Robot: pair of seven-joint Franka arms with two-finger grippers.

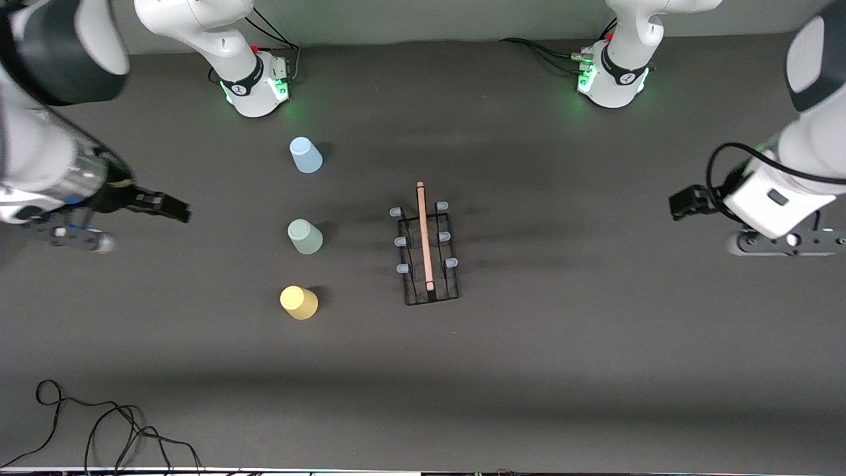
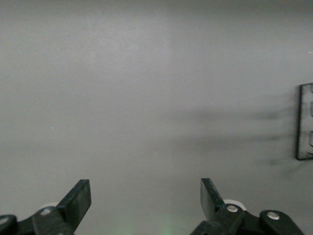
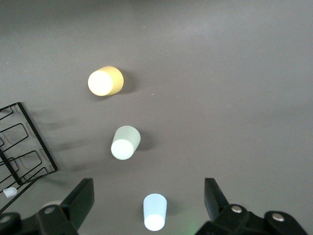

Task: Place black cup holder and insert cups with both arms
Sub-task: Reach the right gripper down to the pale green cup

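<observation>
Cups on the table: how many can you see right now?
3, upside down in a row beside the black cup holder, toward the right arm's end: blue cup farthest from the front camera, grey-green cup in the middle, yellow cup nearest. None looks hidden.

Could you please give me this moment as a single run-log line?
black cup holder: mid-table, no cups on it | cups: three in a row, upside down | left gripper: open, empty | right gripper: open, empty
</observation>
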